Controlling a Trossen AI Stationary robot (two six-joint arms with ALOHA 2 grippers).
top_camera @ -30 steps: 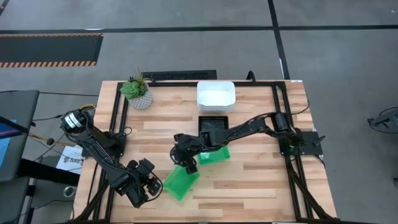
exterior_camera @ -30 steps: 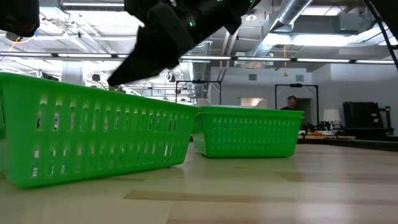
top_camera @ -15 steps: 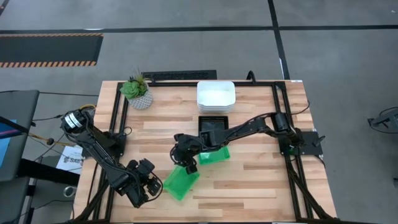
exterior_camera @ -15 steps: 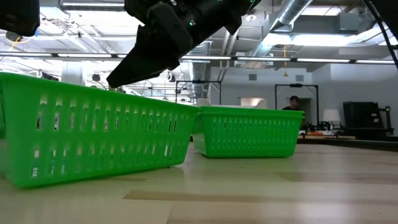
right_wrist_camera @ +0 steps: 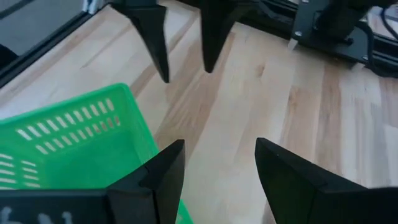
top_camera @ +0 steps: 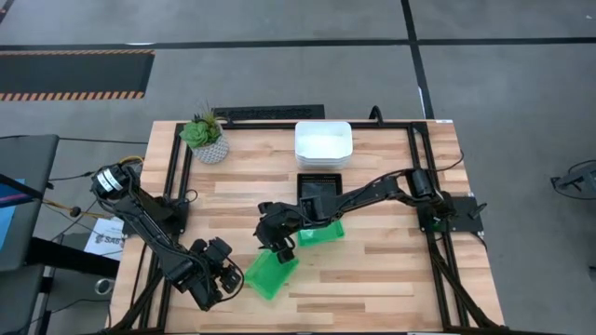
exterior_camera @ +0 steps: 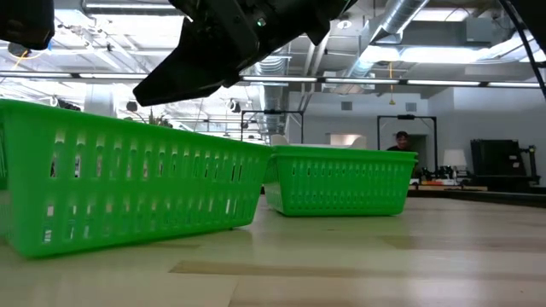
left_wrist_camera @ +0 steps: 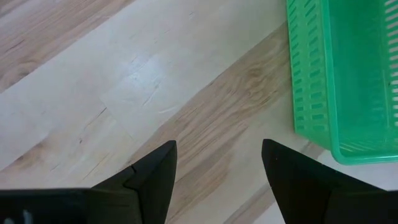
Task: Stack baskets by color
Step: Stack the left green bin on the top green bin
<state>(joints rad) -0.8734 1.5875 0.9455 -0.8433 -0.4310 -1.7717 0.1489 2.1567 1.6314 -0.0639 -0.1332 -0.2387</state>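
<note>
Two green baskets rest on their bases on the wooden table: one (top_camera: 270,273) turned askew near the front edge, also in the low view (exterior_camera: 128,183), and one (top_camera: 324,232) behind it to the right (exterior_camera: 341,181), partly under my right arm. A black basket (top_camera: 322,189) and white baskets (top_camera: 323,142) stand farther back. My right gripper (top_camera: 277,247) hangs open just above the near green basket's far end (right_wrist_camera: 74,149), touching nothing. My left gripper (top_camera: 223,272) stands open over bare wood to the left of that basket (left_wrist_camera: 348,74).
A potted plant (top_camera: 205,137) stands at the far left corner. Black frame rails (top_camera: 424,158) run along the table's sides. Bare wood lies at the front right (top_camera: 372,279) and at mid left. A person (exterior_camera: 399,141) shows far off in the room behind.
</note>
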